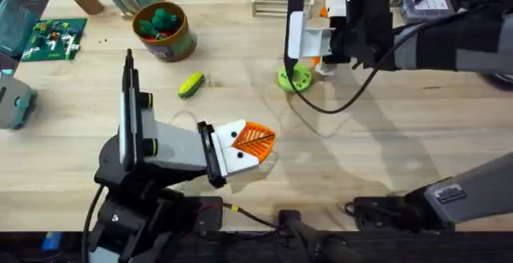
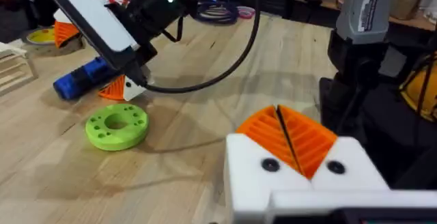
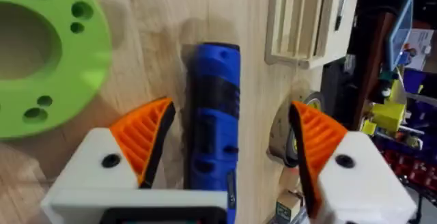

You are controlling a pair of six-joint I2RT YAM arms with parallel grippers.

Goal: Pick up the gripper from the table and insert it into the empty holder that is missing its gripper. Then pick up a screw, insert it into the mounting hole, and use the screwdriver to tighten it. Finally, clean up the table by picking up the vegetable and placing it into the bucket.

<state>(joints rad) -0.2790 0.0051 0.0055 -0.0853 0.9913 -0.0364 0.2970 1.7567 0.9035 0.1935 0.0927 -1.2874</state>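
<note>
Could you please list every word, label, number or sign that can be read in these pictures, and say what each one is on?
No text can be read.
Label on the right arm: too small.
The same label, seen from the left wrist: blurred.
Printing on the green circuit board: too small.

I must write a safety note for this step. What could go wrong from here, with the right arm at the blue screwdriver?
1. The right gripper is open astride the screwdriver, which lies nearer one finger; closing might roll or skew it.
2. The green ring disc and the wooden rack sit close on either side, so a finger might nudge them.
3. The black cable loops over the table near the disc and could snag.
</note>
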